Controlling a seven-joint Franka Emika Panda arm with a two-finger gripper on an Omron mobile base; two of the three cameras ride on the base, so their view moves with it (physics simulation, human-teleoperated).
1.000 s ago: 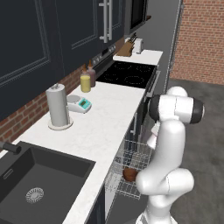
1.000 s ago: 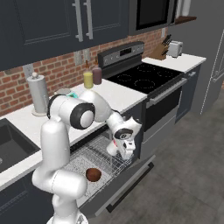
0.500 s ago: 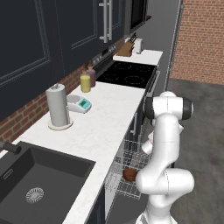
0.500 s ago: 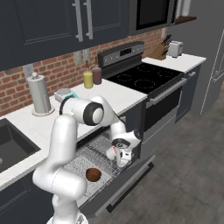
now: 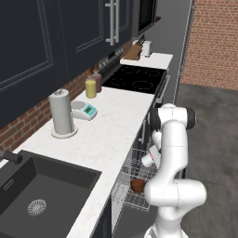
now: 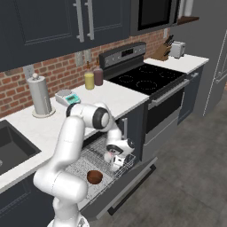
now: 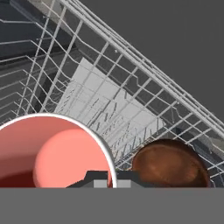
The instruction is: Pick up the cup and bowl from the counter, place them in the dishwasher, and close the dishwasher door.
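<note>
Showing: one cup [image 6: 109, 155], one bowl [image 6: 94, 177], two bottles [image 6: 93, 78], one paper-towel roll [image 6: 40, 95], one scale [image 6: 67, 97], one toaster [image 6: 177, 49].

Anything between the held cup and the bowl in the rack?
Nothing but bare wire rack: in the hand view the cup, held in the shut gripper, hangs beside the bowl with open grid between them.

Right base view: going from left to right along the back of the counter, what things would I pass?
Paper-towel roll → teal-and-white kitchen scale → yellow-filled bottle → dark reddish bottle → black stove → knife block → toaster.
</note>
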